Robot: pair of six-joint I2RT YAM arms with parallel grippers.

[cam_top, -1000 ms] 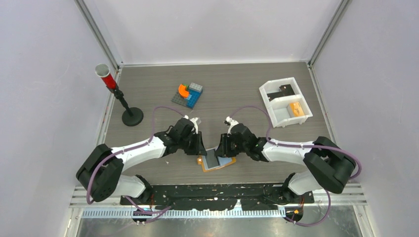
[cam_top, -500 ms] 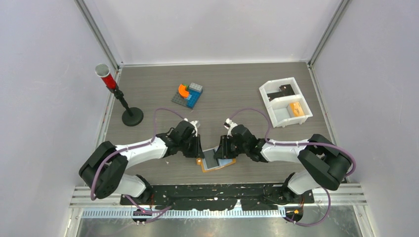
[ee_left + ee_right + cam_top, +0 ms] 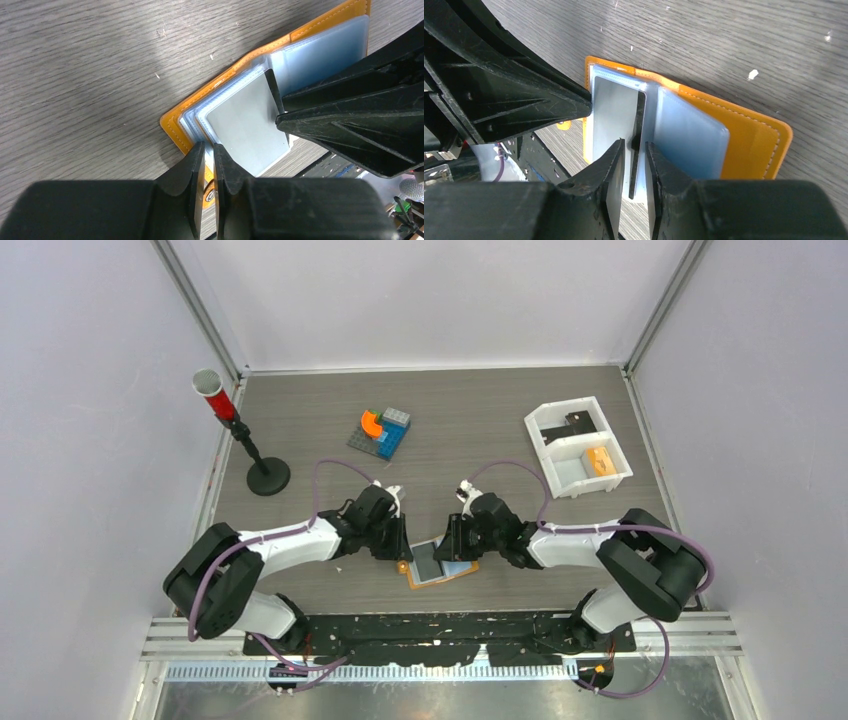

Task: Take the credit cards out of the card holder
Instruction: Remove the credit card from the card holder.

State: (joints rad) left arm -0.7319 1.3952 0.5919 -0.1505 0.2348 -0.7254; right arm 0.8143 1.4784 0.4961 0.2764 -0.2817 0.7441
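The tan-orange card holder (image 3: 441, 576) lies open on the table between both grippers, its pale blue sleeves up; it also shows in the left wrist view (image 3: 175, 127) and the right wrist view (image 3: 754, 145). A dark grey credit card (image 3: 428, 562) sits in a raised sleeve, and its black edge shows in both wrist views (image 3: 272, 90) (image 3: 640, 117). My left gripper (image 3: 209, 150) (image 3: 401, 548) is shut on the sleeve edge at the holder's left corner. My right gripper (image 3: 633, 150) (image 3: 453, 545) straddles the card's edge, its jaws a narrow gap apart and not pressing it.
A white two-compartment tray (image 3: 553, 475) with a small orange block (image 3: 599, 460) stands at the back right. Toy bricks (image 3: 381, 432) lie at the back middle. A red cup on a black stand (image 3: 245, 440) is at the back left.
Both arms have shifted very slightly towards the holder. The holder and card stay in place.
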